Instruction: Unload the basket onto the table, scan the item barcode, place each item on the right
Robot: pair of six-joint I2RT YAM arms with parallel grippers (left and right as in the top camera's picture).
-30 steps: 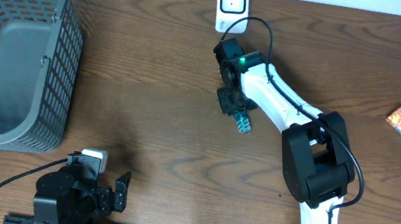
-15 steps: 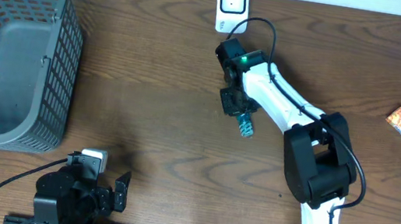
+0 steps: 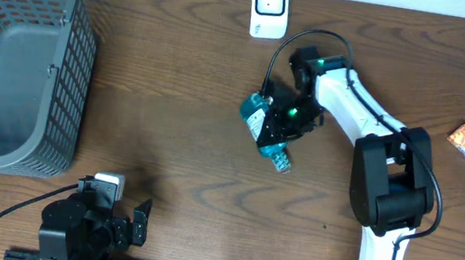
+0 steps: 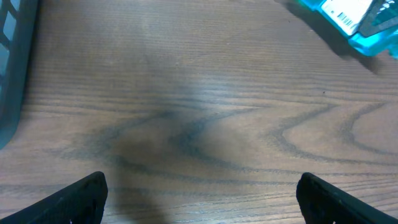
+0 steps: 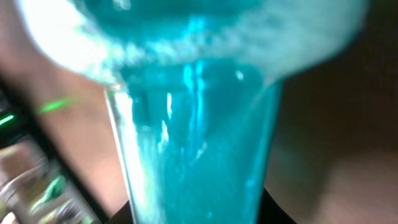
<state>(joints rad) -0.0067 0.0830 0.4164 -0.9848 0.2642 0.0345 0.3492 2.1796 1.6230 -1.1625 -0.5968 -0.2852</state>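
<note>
Holding item [image 3: 254,113] pinched in right end effector [image 3: 271,134] over mid counter [image 3: 174,94]; its long axis runs diagonally, scanner [image 3: 269,7] near, toward far edge; left end effector [image 4: 202,199] spread, well apart

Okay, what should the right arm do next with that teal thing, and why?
Probably carry the teal item up toward the white scanner, turning its label to face it. The right gripper holds it short of the scanner, and the barcode label shows in the left wrist view, apparently facing the near side.
</note>
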